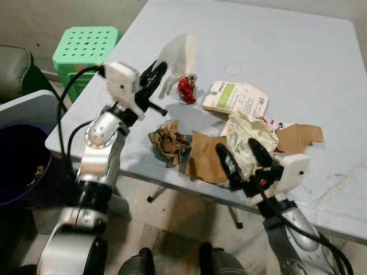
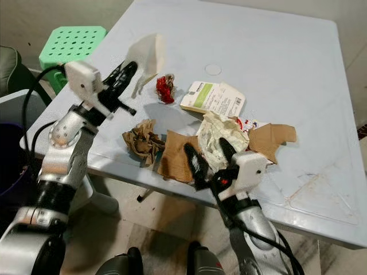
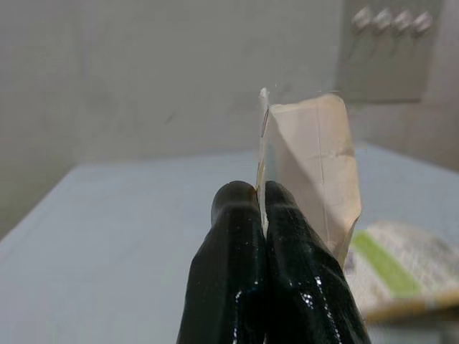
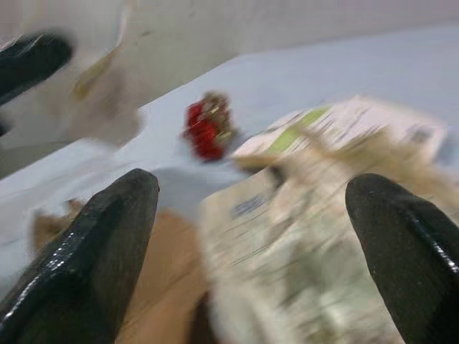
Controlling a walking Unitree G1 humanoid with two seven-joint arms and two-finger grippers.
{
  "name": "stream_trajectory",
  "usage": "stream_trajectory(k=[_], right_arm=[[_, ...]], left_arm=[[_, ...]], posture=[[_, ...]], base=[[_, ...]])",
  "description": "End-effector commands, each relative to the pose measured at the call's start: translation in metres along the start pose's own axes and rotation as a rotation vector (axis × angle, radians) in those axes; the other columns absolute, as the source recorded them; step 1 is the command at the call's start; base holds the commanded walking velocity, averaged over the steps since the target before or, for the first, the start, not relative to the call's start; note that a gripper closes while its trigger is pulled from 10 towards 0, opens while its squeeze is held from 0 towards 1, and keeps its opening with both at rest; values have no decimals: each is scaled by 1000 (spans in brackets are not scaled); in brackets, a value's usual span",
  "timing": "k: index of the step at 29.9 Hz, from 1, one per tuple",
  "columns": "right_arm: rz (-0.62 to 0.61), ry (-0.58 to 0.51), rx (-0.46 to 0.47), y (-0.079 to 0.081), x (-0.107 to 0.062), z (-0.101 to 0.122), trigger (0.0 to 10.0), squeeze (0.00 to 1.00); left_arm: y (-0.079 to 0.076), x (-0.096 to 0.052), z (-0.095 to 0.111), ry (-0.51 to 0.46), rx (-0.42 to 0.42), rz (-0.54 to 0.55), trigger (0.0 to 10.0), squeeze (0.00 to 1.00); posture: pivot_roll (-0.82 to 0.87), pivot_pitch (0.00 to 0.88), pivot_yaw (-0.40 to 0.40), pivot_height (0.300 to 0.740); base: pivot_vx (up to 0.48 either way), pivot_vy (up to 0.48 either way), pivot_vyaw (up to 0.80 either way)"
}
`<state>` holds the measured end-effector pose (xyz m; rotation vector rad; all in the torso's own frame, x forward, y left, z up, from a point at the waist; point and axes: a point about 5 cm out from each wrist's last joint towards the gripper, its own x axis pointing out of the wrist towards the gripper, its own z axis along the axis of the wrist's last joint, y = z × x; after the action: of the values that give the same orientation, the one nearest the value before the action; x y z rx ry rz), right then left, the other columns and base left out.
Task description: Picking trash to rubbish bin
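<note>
the left gripper (image 1: 155,73) is clamped on a pale scrap of paper (image 1: 179,52), its two black fingers (image 3: 262,236) pressed flat together with the sheet pinched edge-on between them. the scrap stands up past the fingertips, its long axis running on along the line of the fingers, lifted off the light blue table (image 1: 275,51).

the rubbish bin (image 1: 20,166) lies back behind this gripper, down at the robot's left side below the table edge. that is the relation the next move likely turns on: the arm must swing the scrap away from the table and over the bin's dark mouth. the left arm is clearly the nearer one.

the right gripper (image 2: 211,156) has its fingers spread wide apart, holding nothing. just ahead of its tips lies crumpled whitish paper (image 1: 248,137), with a brown cardboard piece (image 1: 203,156) beside its left finger. a red wrapper (image 1: 186,88) and a printed packet (image 1: 235,98) sit farther beyond.
</note>
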<state>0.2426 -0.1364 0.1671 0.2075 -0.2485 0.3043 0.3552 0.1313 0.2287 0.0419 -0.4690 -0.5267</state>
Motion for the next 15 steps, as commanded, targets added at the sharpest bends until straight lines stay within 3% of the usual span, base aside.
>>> stream_trajectory(k=[1, 3, 10, 11, 15], right_arm=[[-34, 0, -16, -5, -2, -2, 10000, 0], [-83, -26, -63, -15, 6, 0, 10000, 0], [-126, -55, -99, -23, 14, 2, 10000, 0], [-166, -58, -132, -30, 19, 2, 10000, 0], [-258, -16, -195, -46, 23, -5, 10000, 0]], left_arm=[[2, -3, 1, 16, -7, 27, 10000, 0], [1, -15, -7, 61, -47, 100, 10000, 0], [2, -25, -11, 83, -74, 196, 10000, 0], [1, -34, -17, 124, -84, 272, 10000, 0], [8, -45, -24, 162, -38, 390, 10000, 0]], posture=[[-75, 154, 1, 740], [-61, 125, -8, 740], [-44, 99, -15, 740], [-35, 88, -21, 740], [-22, 75, -30, 740]], base=[[0, 0, 0], [0, 0, 0], [0, 0, 0], [0, 0, 0], [0, 0, 0]])
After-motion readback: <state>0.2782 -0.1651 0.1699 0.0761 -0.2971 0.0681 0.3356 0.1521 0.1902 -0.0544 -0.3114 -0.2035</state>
